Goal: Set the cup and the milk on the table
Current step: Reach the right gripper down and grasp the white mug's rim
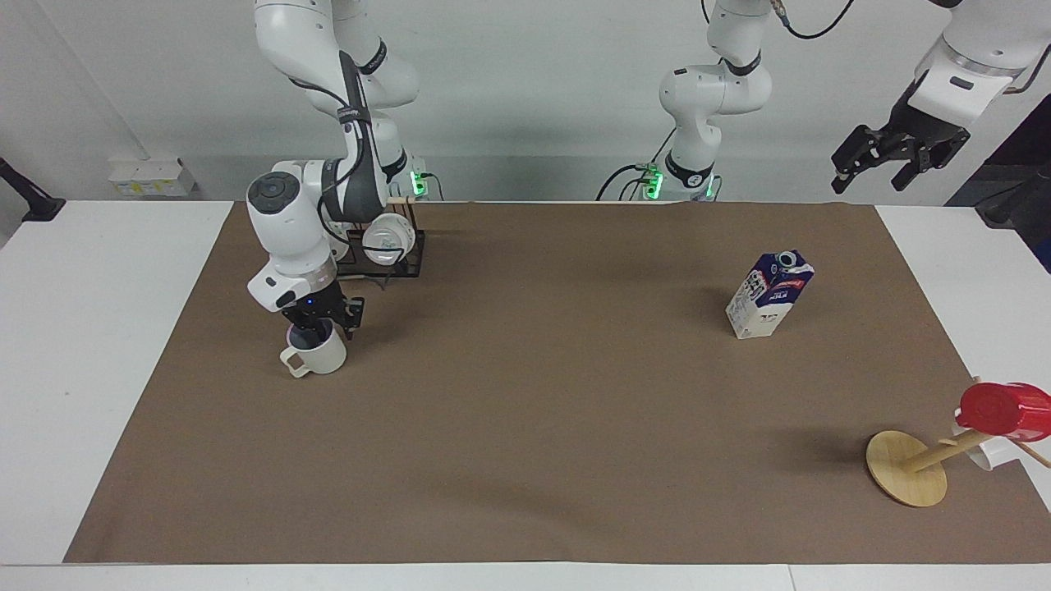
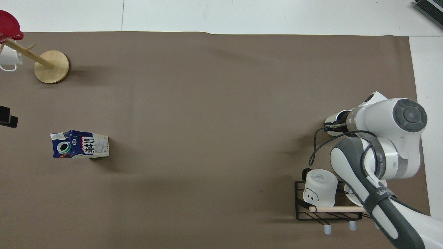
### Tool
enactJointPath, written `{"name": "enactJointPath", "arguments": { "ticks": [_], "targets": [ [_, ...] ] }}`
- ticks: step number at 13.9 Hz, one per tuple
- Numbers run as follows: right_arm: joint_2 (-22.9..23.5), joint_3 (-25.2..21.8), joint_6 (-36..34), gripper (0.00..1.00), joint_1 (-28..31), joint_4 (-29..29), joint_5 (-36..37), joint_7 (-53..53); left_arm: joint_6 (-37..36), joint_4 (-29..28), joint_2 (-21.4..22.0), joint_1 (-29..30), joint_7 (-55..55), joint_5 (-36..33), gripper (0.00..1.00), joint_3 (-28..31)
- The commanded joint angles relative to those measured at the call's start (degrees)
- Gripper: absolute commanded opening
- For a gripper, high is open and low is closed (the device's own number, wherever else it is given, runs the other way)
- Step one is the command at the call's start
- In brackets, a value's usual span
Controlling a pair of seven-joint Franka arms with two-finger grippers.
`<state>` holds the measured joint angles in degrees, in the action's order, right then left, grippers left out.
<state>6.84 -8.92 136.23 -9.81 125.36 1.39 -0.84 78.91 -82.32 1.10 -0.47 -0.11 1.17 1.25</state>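
Cup (image 2: 335,119) mostly hidden under right arm in overhead view; left hand (image 2: 6,117) cut by edge.
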Motion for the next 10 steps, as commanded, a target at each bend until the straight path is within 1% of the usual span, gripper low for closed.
{"name": "enactJointPath", "arguments": {
  "ticks": [1,3,6,7,8,10],
  "targets": [
    [-0.25,0.21,1.14,0.00,0.41,0.50,-2.35,-1.27,0.37,-0.39,0.48,-0.23,-0.24,-0.55,1.00,-0.37],
    [-0.08,0.21,1.05,0.00,0.06,0.15,-3.15,-1.27,2.81,-2.05,1.18,-0.32,-0.16,-0.55,1.00,-0.37],
    [-0.51,0.21,0.09,0.00,-0.38,-1.69,-3.15,0.31,8.09,-9.94,4.08,-0.32,-0.15,-0.55,1.00,-0.63],
    [-0.69,0.21,-1.13,0.00,-0.99,-3.09,-3.15,1.19,9.23,-12.15,4.60,-0.40,-0.24,-0.55,1.00,-0.63],
    [-0.69,0.21,-3.93,0.00,-2.56,-5.02,-3.15,2.15,10.38,-13.73,4.78,-0.40,-0.16,-0.55,1.00,-0.63],
    [-0.43,0.21,-9.29,0.00,-4.59,-9.32,-2.89,5.75,11.88,-15.15,4.87,-0.32,-0.15,-0.55,1.00,-0.63]
  ]
}}
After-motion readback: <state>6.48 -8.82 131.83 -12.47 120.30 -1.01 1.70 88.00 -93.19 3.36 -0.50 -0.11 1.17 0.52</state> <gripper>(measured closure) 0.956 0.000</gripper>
